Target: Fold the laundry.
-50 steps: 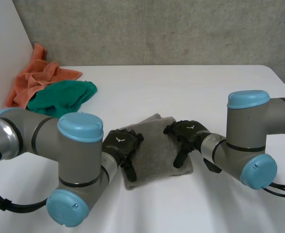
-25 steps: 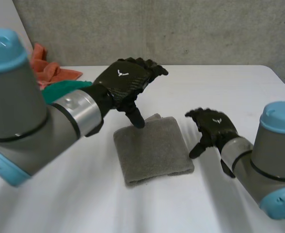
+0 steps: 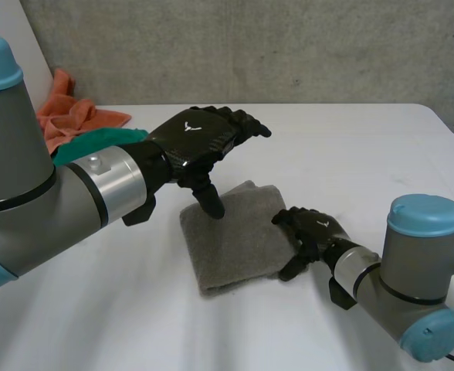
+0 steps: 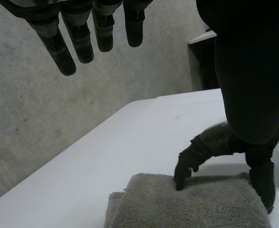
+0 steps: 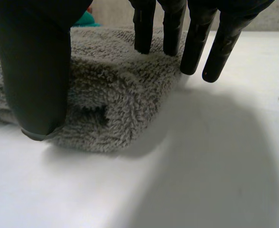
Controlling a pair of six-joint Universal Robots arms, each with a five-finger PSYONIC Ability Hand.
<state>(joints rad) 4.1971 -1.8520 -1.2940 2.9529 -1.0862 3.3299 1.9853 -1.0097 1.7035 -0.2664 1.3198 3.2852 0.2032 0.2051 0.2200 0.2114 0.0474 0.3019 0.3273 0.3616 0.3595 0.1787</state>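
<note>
A folded grey towel (image 3: 238,239) lies in the middle of the white table (image 3: 350,147). My left hand (image 3: 196,139) hovers above the towel's far left part, open, fingers straight and thumb pointing down toward the cloth. My right hand (image 3: 312,228) is at the towel's right edge near its front corner, open. In the right wrist view its fingers (image 5: 196,38) reach over the top of the towel (image 5: 116,109) and its thumb (image 5: 35,71) stands by the thick folded edge. The left wrist view has straight fingers (image 4: 82,38) above the towel (image 4: 191,204) and my right hand (image 4: 206,145) touching its far edge.
An orange cloth (image 3: 69,116) and a green cloth (image 3: 88,147) lie bunched at the table's far left, partly behind my left arm. A concrete wall runs along the back. Bare table lies to the right and front of the towel.
My left hand rose from the towel's left edge and now hovers over its far part. My right hand drew away to the right, then returned to the towel's right front edge.
</note>
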